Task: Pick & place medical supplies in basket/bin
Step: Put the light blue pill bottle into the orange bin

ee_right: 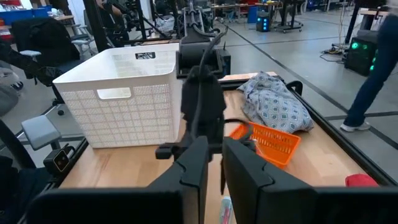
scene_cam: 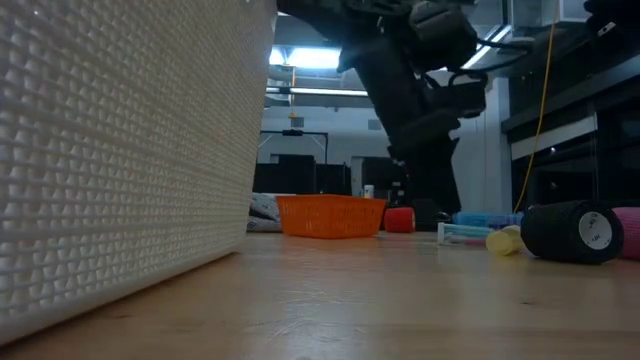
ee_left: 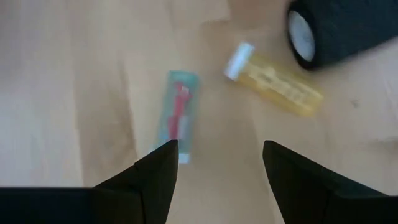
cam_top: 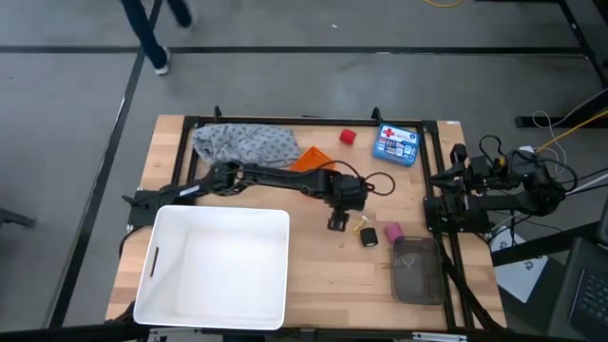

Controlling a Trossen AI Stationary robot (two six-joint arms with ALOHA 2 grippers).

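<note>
- Left end effector [cam_top: 337,222]: reaches out to mid-table, its fingers [ee_left: 155,180] spread apart and holding nothing. Poised over a teal clear-wrapped piece [ee_left: 177,115].
- Teal clear-wrapped piece: lies flat on the table [cam_top: 313,285], just ahead of the left end effector. A yellow wrapped piece [ee_left: 277,81] and a black roll [cam_top: 369,237] lie close beside it.
- Pink roll [cam_top: 390,233]: just beside the black roll.
- Red roll [cam_top: 348,137]: near the table's far edge, well apart from the others.
- Grey patterned cloth [cam_top: 245,143]: heaped at the far side, touching or just beside the basket.
- Basket [scene_cam: 330,215]: orange, latticed, at the far side of the table; mostly covered by the left arm from above.
- Right end effector [ee_right: 211,163]: parked at the table's right edge, fingers nearly together, nothing between them.
- White tub [cam_top: 214,266]: on the near left.
- Blue first-aid box [cam_top: 396,145] and a dark mesh pouch [cam_top: 416,269]: on the right side.
- Risk, judged: the flat wrapper offers little height, so fingers may scrape the table and slide it away; a skewed descent could nudge the yellow piece or set the black roll rolling.
- Hard to tell: basket contents unseen; wrapper contents blurred.
</note>
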